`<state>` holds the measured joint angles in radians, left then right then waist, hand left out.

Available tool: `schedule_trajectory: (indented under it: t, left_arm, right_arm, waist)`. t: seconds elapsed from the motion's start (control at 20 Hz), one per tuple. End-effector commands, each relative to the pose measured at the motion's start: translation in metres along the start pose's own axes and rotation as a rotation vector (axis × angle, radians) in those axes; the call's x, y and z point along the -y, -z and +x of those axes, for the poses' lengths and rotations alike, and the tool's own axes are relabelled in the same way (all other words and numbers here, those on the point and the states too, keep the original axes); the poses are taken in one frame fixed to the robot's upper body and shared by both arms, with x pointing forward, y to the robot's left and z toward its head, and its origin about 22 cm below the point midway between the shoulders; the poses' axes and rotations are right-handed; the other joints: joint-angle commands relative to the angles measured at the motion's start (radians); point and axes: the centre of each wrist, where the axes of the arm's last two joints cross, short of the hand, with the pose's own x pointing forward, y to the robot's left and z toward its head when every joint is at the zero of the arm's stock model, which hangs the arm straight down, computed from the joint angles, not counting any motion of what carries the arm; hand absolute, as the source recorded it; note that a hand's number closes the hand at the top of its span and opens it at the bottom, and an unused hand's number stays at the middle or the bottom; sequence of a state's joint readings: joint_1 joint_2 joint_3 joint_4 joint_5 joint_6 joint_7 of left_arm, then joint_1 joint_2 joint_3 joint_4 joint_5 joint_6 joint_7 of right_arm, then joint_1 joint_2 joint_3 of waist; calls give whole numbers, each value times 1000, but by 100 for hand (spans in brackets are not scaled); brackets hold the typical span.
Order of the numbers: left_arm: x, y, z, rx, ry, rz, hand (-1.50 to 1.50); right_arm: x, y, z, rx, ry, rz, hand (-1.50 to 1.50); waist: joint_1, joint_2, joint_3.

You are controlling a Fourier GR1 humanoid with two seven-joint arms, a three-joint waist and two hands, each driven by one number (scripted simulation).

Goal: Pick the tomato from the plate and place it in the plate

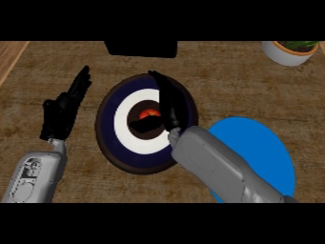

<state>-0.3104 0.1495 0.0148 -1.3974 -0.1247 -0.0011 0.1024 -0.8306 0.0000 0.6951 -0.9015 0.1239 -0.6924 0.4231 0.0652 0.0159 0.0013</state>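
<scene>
Tomato position: the tomato [149, 113] lies at the dark centre of the dark ringed plate [112, 138]. Only a small red patch shows; the rest is hidden under the hand.
Nearer hand: the right hand [166, 107] is directly over the ringed plate. The left hand [65, 112] is open and at rest just beside the plate's left rim, fingers up and together.
Right hand fingers: long and straight, held together and pointing to the far rim, with the thumb set out to the left.
Key relation: the tomato sits in the crook between those fingers and the thumb, just left of the fingers and just beyond the thumb. Contact cannot be confirmed.
Long axis: none to note; the visible part looks round, so approach angle should matter little.
Step in hand: judged to be the closing of the grasp, with the lift not yet begun.
Destination: the blue plate [256, 147] lies to the right and nearer the robot, close beside the ringed plate and partly covered by the right forearm.
Open room: the route to the blue plate is short and looks unobstructed. The plant pot [288, 53] and black box [140, 47] stand at the far edge, well apart from it.
Risk: the tomato could roll toward the left rim if the thumb closes off-centre.
</scene>
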Motion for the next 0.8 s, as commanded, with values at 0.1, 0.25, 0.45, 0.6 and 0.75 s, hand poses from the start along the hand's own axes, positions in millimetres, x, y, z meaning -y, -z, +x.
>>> schedule_trajectory:
  t: [0.1, 0.25, 0.45, 0.6, 0.75]
  left_arm:
    - [2, 6, 1, 9, -12, 25, 0]
    - [-16, -11, -9, -27, -8, 53, 0]
    - [-32, -15, -10, -38, -4, 71, 0]
    - [-23, -12, -12, -38, 10, 54, 0]
    - [-10, -16, -11, -30, 0, 65, 0]
  right_arm:
    - [9, -2, -2, 11, 253, -182, -150]
    - [21, -1, -10, -18, 345, -243, -150]
    - [39, -27, -57, -65, 385, -322, -150]
    - [74, -31, -67, -43, 420, -326, -150]
    - [107, -50, -118, -59, 414, -345, -150]
  waist:
    - [-22, -4, 0]
    - [-47, -15, 0]
    - [-71, -20, -1]
    - [-74, -19, -1]
    - [-76, -18, 0]
